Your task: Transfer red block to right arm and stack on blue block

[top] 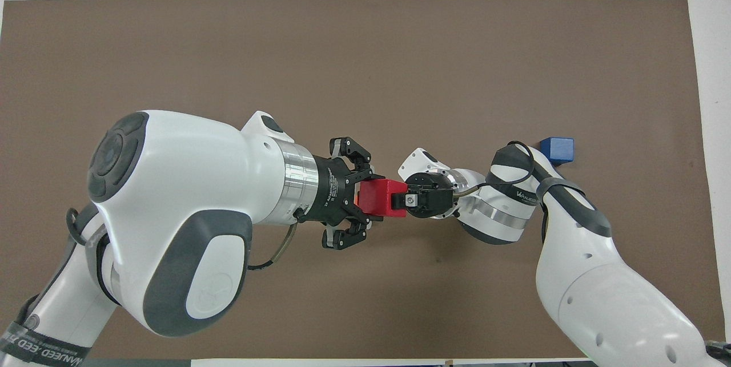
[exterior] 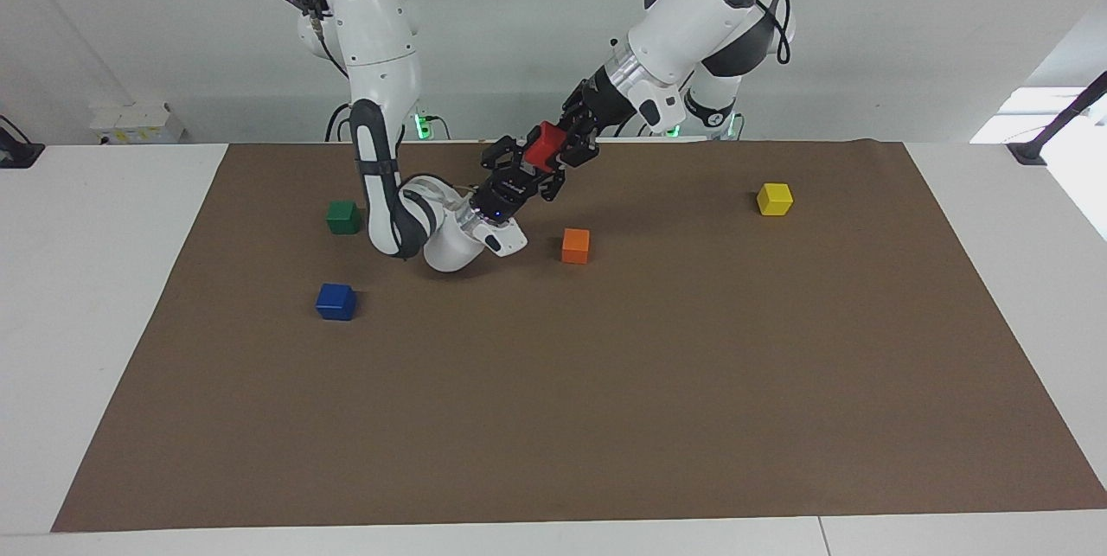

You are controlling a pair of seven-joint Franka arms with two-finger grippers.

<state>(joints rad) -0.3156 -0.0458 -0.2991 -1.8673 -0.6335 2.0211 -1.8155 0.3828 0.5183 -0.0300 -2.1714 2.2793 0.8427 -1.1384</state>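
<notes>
While the blue block (exterior: 335, 301) sits alone on the brown mat (exterior: 605, 418) at centre-left of the facing view, the handover plays out higher in the frame. The orange cube (exterior: 575, 245) lies just below the meeting grippers, the green cube (exterior: 343, 216) at left, the yellow cube (exterior: 774, 198) at upper right. At upper centre the left gripper (exterior: 560, 146) clenches the red block (exterior: 545, 146) in mid-air; the right gripper (exterior: 519, 165), fingers closed, grips that block too.
</notes>
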